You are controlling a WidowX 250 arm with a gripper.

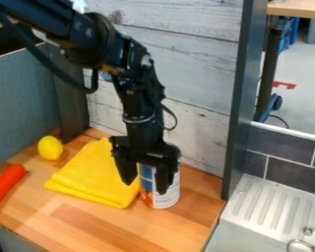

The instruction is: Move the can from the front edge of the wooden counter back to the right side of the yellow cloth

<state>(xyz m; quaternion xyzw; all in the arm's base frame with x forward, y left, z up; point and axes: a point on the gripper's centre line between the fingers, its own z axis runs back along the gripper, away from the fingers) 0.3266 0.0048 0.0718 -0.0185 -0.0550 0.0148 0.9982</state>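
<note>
The black gripper (pixel 145 187) hangs down over the wooden counter, open, its two fingers spread apart. Its right finger stands in front of a can (pixel 169 196) with a white, blue and orange label, covering part of it. The left finger is over the right part of a folded yellow cloth (pixel 94 172), just left of the can. The can is upright beside the cloth, its upper part partly hidden by the gripper. Whether the fingers touch the can or the cloth, I cannot tell.
A yellow lemon-like object (pixel 50 147) lies left of the cloth, and an orange-red object (pixel 5 186) at the counter's left edge. A whitewashed plank wall (pixel 203 74) rises behind. A dark post (pixel 239 118) and a white sink drainboard (pixel 272 209) stand to the right.
</note>
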